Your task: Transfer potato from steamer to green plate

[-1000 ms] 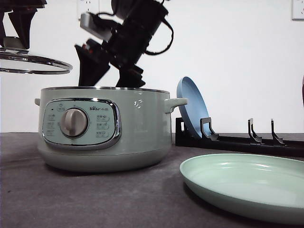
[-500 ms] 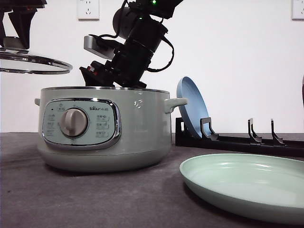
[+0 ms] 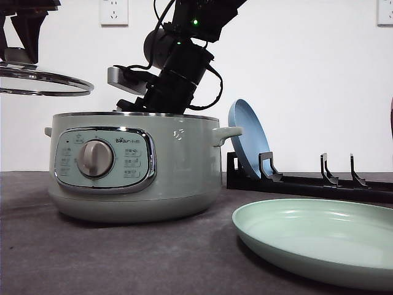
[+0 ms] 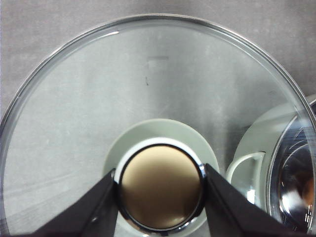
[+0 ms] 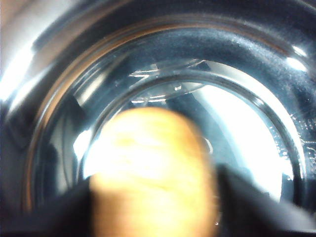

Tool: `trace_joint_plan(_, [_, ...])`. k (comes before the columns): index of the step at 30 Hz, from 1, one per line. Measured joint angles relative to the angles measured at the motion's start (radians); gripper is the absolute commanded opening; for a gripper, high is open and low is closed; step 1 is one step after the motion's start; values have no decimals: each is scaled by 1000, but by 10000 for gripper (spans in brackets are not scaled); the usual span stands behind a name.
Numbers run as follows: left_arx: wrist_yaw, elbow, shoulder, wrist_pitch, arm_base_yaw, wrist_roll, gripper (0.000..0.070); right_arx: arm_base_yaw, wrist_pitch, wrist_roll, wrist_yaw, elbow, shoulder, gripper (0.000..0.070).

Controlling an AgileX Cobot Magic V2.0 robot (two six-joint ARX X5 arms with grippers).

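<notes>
The sage-green steamer (image 3: 178, 166) stands open at the left of the table. My right arm (image 3: 178, 74) reaches down into it, with the fingertips hidden below the rim. In the right wrist view the orange-brown potato (image 5: 150, 168) lies blurred on the pot's shiny inside (image 5: 256, 54), and my right gripper (image 5: 153, 217) is open, one dark finger on each side of the potato. My left gripper (image 4: 160, 197) is shut on the knob of the glass lid (image 4: 148, 84), holding the lid (image 3: 43, 83) in the air to the left of the pot. The pale green plate (image 3: 319, 239) lies empty at the front right.
A blue plate (image 3: 249, 138) leans upright in a black rack (image 3: 319, 181) behind the green plate, close to the steamer's right handle (image 3: 227, 134). Bare grey table (image 3: 123, 258) lies in front of the pot.
My right arm has dropped from above the steamer until its fingers are inside the pot. The left gripper and the lid have not moved.
</notes>
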Motion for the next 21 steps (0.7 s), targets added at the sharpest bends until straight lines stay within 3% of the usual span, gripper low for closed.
trace_joint_plan(5, [0,0,0,0,0,0,0,-1,-22,14,1,19,0,264])
trace_joint_plan(12, [0,0,0,0,0,0,0,-3,-166,35,1,186,-27,264])
trace_joint_plan(21, [0,0,0,0,0,-3,0,-46,-376,40,4,212,-277,264])
